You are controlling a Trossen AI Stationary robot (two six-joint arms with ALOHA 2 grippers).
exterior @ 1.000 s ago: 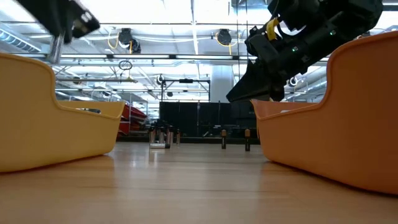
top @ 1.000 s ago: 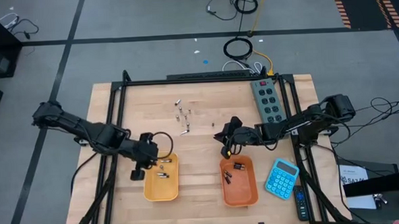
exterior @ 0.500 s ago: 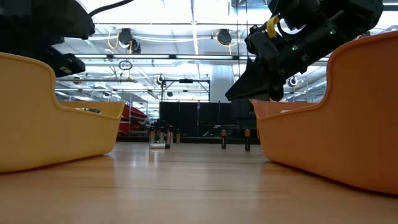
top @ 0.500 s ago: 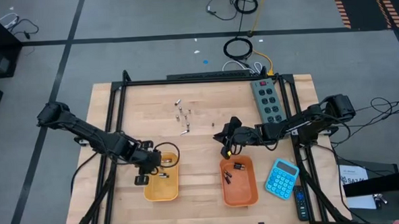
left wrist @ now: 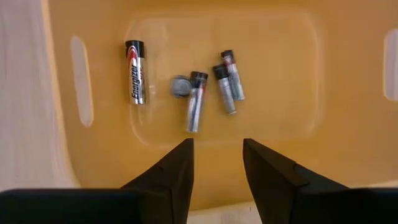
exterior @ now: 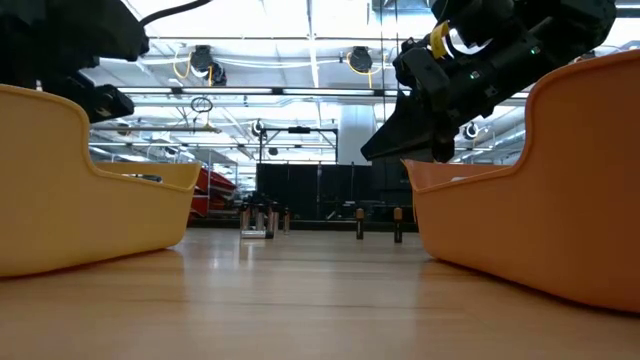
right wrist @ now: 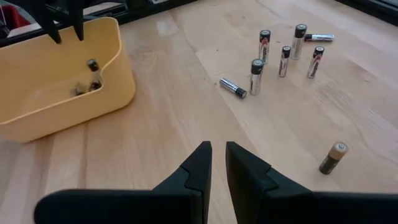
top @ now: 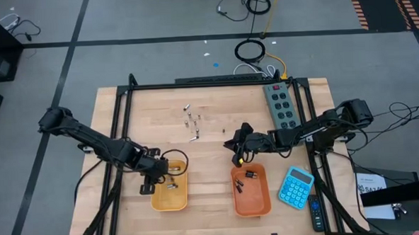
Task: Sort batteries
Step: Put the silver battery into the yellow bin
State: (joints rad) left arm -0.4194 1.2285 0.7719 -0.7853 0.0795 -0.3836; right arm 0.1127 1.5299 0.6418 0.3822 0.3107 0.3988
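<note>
Wooden table (top: 210, 124), yellow tray (left wrist: 273, 37), five batteries (left wrist: 194, 109) inside

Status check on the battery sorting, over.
Left gripper open over yellow tray, nothing held. Right gripper empty, above bare table short of loose batteries. Nothing in the way.

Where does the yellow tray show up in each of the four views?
High view: yellow tray near the table's front edge, left of centre, under the left end effector.
Low view: the tray fills the picture's left side.
Left wrist view: its floor fills the picture, batteries lying on it.
Right wrist view: the tray at upper left.
Shared landmark: the left end effector above the tray.
</note>
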